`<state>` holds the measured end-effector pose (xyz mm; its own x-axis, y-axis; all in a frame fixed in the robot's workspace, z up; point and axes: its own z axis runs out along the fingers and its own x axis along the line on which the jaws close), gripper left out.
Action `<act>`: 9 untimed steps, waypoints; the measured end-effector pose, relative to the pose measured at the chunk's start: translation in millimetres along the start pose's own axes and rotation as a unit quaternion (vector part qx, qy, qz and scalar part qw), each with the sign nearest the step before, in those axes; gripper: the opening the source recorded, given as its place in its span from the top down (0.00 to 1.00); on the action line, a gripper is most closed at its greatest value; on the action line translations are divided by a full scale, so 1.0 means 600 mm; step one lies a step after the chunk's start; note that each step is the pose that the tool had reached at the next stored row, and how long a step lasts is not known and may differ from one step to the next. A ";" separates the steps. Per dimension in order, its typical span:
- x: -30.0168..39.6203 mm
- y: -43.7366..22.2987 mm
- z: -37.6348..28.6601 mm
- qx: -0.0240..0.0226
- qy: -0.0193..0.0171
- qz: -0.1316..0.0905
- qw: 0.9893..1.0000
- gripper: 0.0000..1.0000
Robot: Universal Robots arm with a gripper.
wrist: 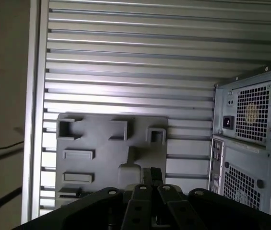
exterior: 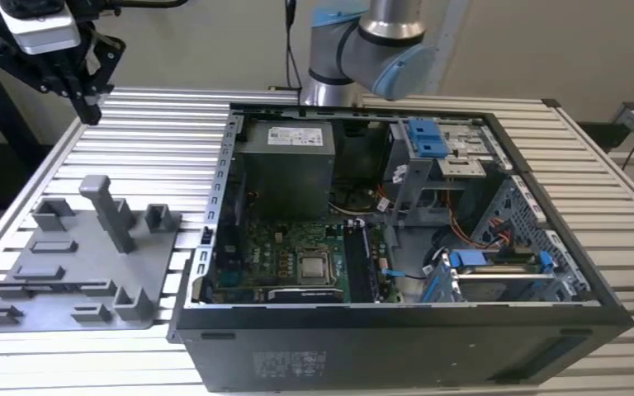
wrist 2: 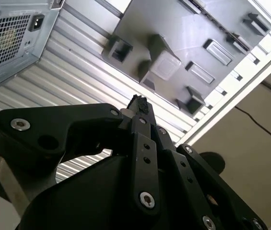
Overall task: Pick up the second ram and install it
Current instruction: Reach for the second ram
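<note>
The matte black gripper (wrist 2: 137, 102) has flat links with round silver screws; the silver tubular arm (exterior: 392, 21) carries grey-blue caps.

The gripper (exterior: 86, 111) is seen high at the exterior view's left, hung with its tips pointed downward. Its black linkage bars (exterior: 96, 62) are spread wide near the wrist and drawn in to a narrow point below. In the first wrist view the fingertips (wrist: 149, 175) are pressed flat against each other, and in the second wrist view they are brought to a single tip. A pale housing (exterior: 40, 29) is carried at the wrist. The arm's grey-and-blue joints (exterior: 378, 49) are seen upright at the far side, well apart from the gripper.
</note>
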<state>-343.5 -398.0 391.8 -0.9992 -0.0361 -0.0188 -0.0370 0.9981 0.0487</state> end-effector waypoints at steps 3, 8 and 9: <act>0.015 0.001 0.000 0.000 0.000 -0.001 1.000 0.89; 0.036 0.001 0.000 0.000 0.000 -0.004 1.000 0.89; 0.040 0.002 0.000 0.000 0.000 -0.005 1.000 0.89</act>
<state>-367.6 -397.9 391.5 -0.9988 -0.0456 -0.0188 -0.0464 0.9977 0.0487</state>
